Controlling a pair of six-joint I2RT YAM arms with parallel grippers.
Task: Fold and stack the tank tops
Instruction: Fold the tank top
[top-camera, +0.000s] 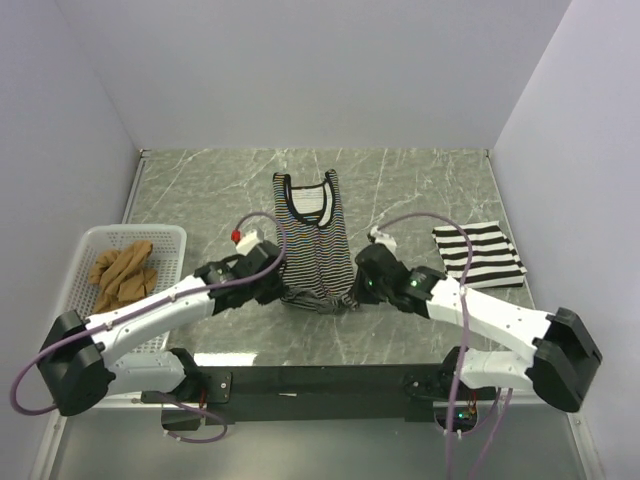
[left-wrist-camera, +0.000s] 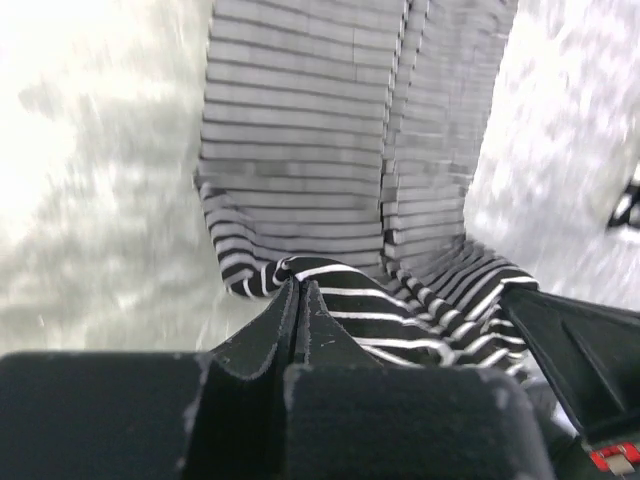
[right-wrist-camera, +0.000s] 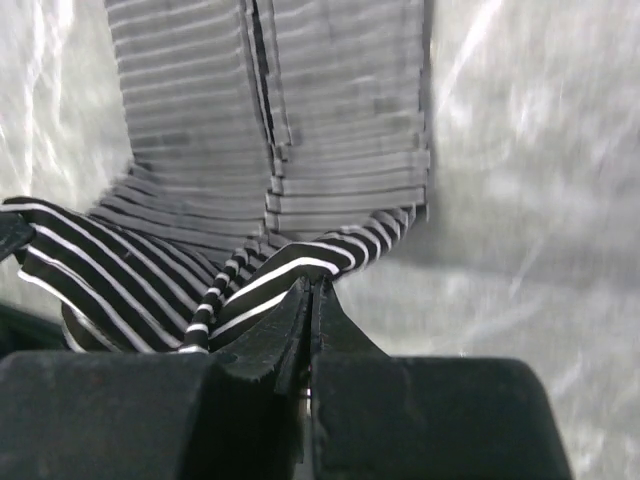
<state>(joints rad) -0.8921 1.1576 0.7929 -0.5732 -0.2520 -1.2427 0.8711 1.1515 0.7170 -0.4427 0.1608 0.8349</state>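
The thin-striped tank top (top-camera: 312, 240) with a black-trimmed neck lies lengthwise mid-table, neck toward the far side, its near hem bunched up. My left gripper (top-camera: 279, 290) is shut on the hem's left corner; in the left wrist view the gripper (left-wrist-camera: 297, 286) pinches the striped cloth (left-wrist-camera: 300, 150). My right gripper (top-camera: 358, 289) is shut on the hem's right corner, and in the right wrist view the gripper (right-wrist-camera: 312, 284) clamps a fold of the cloth (right-wrist-camera: 340, 130). The wide black-and-white striped tank top (top-camera: 478, 255) lies folded at the right. The tan-brown tank top (top-camera: 122, 272) lies crumpled in the basket.
A white mesh basket (top-camera: 92, 240) stands at the table's left edge. Grey walls enclose the marble table (top-camera: 420, 190) on three sides. The arms' black base rail (top-camera: 320, 380) runs along the near edge.
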